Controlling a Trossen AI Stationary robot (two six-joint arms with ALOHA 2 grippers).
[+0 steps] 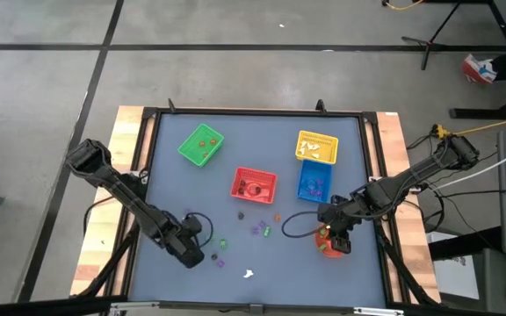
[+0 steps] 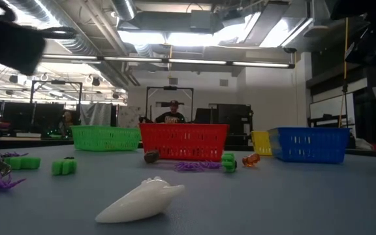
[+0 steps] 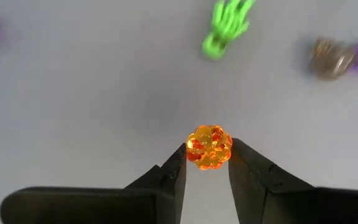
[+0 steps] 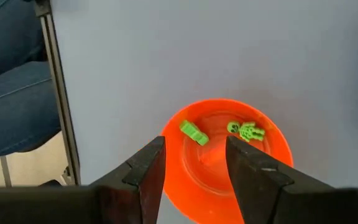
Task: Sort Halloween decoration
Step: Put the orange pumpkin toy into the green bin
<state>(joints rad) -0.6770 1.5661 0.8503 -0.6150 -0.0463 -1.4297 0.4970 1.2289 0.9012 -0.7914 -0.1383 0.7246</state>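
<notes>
The left claw (image 3: 207, 163) is pinching the orange pumpkin bead (image 3: 209, 147) at its fingertips; the green basket (image 1: 201, 145) is sitting well ahead across the worktop (image 1: 235, 263).

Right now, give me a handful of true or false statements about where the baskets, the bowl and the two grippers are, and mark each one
1. The left gripper has its jaws closed on an orange pumpkin bead. True.
2. The right gripper hangs over the red bowl with open jaws. True.
3. The red bowl holds purple trinkets. False: two green trinkets lie in it.
4. The yellow basket sits directly next to the green basket. False: they stand far apart, and the yellow one is beside the blue basket.
5. The red basket stands between the green basket and the blue one. True.
</notes>
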